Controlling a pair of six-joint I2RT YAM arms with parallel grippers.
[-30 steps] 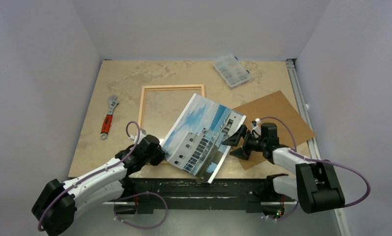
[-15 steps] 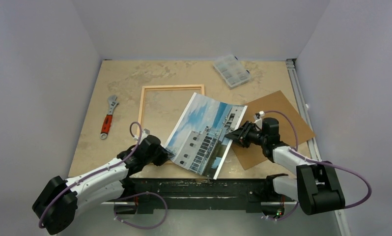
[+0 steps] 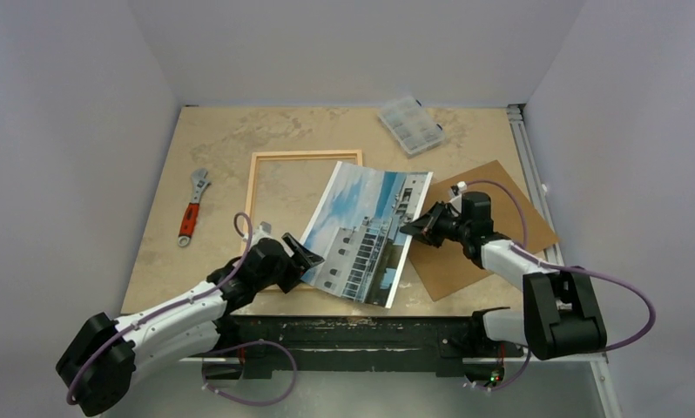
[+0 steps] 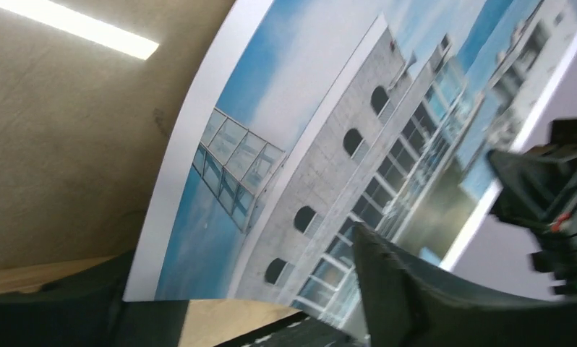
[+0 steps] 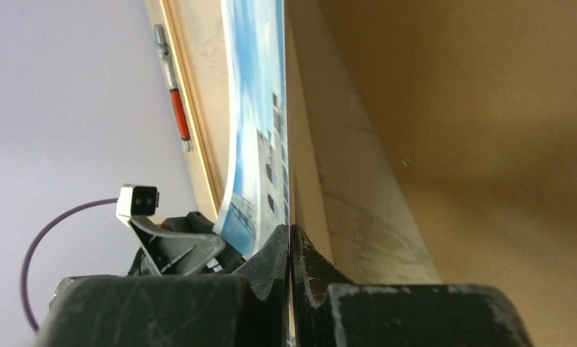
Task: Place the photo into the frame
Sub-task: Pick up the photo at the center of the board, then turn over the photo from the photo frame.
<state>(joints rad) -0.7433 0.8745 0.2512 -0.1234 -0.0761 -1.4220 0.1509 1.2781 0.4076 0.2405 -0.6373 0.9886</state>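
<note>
the large rectangular print of a white ship-like building under blue sky (image 3: 366, 228) sits picture side up, skewed across the right rail of the thin light-wood rectangular frame (image 3: 253, 187); its left part covers that rail and the frame's near-right corner, and the rest reaches past the frame to the right, over the marbled beige table (image 3: 231, 131) and the edge of the flat brown backing board (image 3: 501, 209); the sheet is bowed rather than flat; the right gripper (image 3: 415, 230) is at the print's edge farthest from the frame, its black fingers (image 5: 271, 253) pressed together with the white border pinched between them; the left gripper (image 3: 304, 254) is at the print's near-left corner, by the frame's near rail, its fingers (image 4: 398, 285) spread wide with the paper's lower edge lying between them; left of the frame lies a red-handled adjustable wrench (image 3: 192, 207); beyond the frame's far-right corner stands a clear plastic compartment box (image 3: 410, 126)
</note>
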